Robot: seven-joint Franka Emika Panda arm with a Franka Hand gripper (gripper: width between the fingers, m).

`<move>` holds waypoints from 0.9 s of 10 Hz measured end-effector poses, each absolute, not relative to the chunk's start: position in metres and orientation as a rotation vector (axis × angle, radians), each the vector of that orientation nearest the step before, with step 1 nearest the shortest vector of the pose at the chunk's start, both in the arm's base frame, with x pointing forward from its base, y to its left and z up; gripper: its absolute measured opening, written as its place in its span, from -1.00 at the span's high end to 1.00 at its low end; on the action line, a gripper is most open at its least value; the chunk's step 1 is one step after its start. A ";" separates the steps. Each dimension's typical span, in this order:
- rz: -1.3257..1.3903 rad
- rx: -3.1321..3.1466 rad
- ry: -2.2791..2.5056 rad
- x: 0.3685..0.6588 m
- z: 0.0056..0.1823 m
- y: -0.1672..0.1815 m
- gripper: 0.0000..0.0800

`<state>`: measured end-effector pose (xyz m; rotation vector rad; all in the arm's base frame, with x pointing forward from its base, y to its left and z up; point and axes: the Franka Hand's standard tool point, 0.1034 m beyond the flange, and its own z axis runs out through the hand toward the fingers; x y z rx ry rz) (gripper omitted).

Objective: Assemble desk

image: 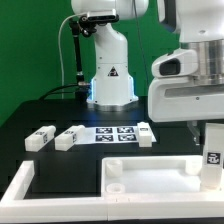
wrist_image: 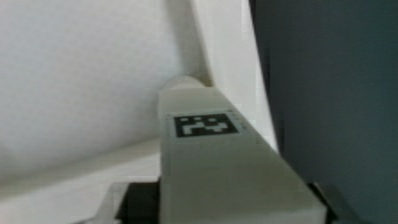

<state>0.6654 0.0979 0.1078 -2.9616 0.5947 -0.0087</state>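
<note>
- Gripper (wrist_image: 228, 208): closed on the held leg (image: 212, 152). In the wrist view a dark finger (wrist_image: 134, 205) presses each side of it.
- Held leg: white and square, standing upright at the tabletop (image: 160, 185) corner on the exterior view's right. Its black-and-white tag (wrist_image: 205, 125) shows in both views.
- Tabletop: large white rimmed panel lying flat at the front of the black table (image: 30, 115). The wrist view shows its rim just beside the held leg's far end.
- Loose legs (image: 70, 138): three, lying on the table behind the tabletop and apart from it. Two are on the exterior view's left of the marker board (image: 112, 133), and one is just at its right edge.
- Arm base (image: 110, 75): white, at the back of the table, well apart from the parts.
</note>
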 end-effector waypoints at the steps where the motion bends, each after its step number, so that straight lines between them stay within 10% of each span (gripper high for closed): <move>1: -0.002 -2.940 0.694 0.665 0.108 0.098 0.24; 9: 0.030 -2.115 2.035 0.660 0.105 0.105 0.25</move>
